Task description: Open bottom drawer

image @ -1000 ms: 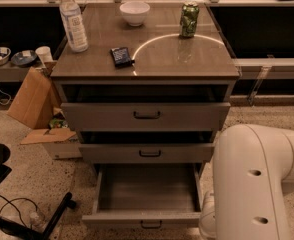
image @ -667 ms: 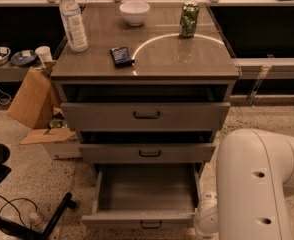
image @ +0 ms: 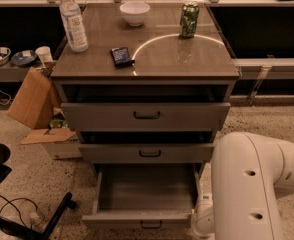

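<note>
The bottom drawer (image: pixel 146 189) of the grey-brown cabinet stands pulled far out and shows its plain grey inside. Its small dark bar handle (image: pixel 151 225) is at the centre of the front, near the lower edge of the view. My white arm (image: pixel 252 184) fills the lower right, just right of the drawer. The gripper itself is partly in view; it is just right of the drawer, near the lower frame edge. The middle drawer (image: pixel 149 153) and the top drawer (image: pixel 147 115) each stand slightly out.
On the cabinet top (image: pixel 152 59) stand a water bottle (image: pixel 73 20), a white bowl (image: pixel 135 12), a green can (image: pixel 189 19) and a small dark packet (image: pixel 121 56). A cardboard box (image: pixel 37 109) and a black chair base (image: pixel 17 204) are on the floor at left.
My arm has sunk slightly at the lower right. The bottom drawer stays pulled out as before.
</note>
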Motion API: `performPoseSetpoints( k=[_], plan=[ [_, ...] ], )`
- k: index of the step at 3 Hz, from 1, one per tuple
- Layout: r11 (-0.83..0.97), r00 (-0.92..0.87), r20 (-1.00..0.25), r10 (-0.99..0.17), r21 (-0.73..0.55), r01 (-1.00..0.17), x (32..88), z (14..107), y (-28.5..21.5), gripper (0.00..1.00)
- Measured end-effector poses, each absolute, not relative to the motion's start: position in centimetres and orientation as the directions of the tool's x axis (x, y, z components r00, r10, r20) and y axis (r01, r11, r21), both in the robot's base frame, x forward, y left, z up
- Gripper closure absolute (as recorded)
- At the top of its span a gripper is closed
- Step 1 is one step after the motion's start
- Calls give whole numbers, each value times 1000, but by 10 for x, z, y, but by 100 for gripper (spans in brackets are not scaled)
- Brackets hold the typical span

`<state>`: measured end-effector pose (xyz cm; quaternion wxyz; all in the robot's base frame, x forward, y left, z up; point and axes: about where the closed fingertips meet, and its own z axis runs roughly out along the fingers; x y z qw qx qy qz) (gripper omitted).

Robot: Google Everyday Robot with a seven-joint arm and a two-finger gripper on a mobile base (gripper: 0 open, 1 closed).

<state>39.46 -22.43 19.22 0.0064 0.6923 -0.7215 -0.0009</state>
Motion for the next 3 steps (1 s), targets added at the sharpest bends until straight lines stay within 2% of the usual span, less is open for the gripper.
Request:
performPoseSetpoints(
  k=[1, 2, 3],
  plan=[
    [42, -42, 8, -999, 11, -999, 395, 192, -225, 16],
    [60, -59, 12, -998, 25, -998, 392, 189, -230, 47],
    [60, -59, 12, -998, 25, -998, 392, 194, -229, 71]
  ],
)
